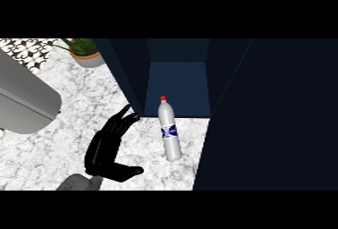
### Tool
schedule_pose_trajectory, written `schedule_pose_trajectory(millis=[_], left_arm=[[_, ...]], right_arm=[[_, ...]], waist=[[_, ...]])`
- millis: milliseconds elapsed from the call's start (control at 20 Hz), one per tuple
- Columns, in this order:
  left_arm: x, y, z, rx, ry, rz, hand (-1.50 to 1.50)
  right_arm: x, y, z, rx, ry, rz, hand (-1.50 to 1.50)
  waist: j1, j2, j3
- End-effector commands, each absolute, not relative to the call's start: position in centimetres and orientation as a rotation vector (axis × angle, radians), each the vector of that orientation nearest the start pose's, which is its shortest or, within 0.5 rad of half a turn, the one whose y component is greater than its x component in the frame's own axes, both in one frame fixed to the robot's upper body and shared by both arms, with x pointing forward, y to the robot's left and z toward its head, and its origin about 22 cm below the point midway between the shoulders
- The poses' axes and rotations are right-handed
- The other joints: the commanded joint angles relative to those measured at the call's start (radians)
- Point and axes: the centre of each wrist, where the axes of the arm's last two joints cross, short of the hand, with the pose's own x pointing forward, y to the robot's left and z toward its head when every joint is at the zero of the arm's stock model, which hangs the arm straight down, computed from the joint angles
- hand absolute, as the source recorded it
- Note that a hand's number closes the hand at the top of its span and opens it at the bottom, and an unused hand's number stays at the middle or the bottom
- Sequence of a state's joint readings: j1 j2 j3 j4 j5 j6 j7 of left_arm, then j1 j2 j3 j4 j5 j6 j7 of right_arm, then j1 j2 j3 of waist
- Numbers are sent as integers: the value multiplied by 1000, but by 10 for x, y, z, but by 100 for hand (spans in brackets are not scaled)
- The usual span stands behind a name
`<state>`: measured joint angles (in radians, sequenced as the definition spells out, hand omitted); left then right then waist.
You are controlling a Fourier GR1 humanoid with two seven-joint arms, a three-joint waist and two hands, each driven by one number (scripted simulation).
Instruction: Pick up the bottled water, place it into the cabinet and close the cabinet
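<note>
I'm seeing a white marble counter (79, 112). A potted plant (84, 51) is sitting top left, beside a grey appliance (23, 100).

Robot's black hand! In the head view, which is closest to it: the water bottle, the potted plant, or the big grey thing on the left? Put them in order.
From the left hand:
1. Bottled water, just to its right, standing at the open cabinet's mouth.
2. Grey appliance, off to its left at the view's edge.
3. Potted plant, far up at the counter's back, left of the cabinet.
</note>
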<state>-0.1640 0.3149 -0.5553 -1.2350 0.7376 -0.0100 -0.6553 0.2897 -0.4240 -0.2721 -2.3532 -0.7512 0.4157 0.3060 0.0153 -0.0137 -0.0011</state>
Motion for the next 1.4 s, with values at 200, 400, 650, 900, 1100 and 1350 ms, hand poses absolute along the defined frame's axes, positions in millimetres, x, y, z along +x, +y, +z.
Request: schedule_pose_trajectory(millis=[200, 400, 650, 900, 1100, 1350], left_arm=[[199, 262, -40, -441, -1801, 56, -150], [183, 301, -32, -299, -1809, 9, -150], [174, 334, -16, -293, -1860, -8, -150], [165, 337, -5, -336, -1872, -31, -150], [159, 337, 4, -332, -1843, -28, -150], [163, 352, 33, -337, -1855, -65, -150]], right_arm=[[106, -258, 204, 474, -1862, 520, 150], [108, -242, 201, 562, -1812, 546, 150], [117, -217, 198, 657, -1811, 573, 150], [135, -187, 199, 728, -1767, 625, 150], [147, -154, 197, 776, -1764, 658, 150], [152, -93, 199, 783, -1741, 673, 150]], waist=[[14, 0, -2], [13, -4, -3], [8, -5, -6], [14, -5, -8], [14, -8, -7], [20, -8, -6]])
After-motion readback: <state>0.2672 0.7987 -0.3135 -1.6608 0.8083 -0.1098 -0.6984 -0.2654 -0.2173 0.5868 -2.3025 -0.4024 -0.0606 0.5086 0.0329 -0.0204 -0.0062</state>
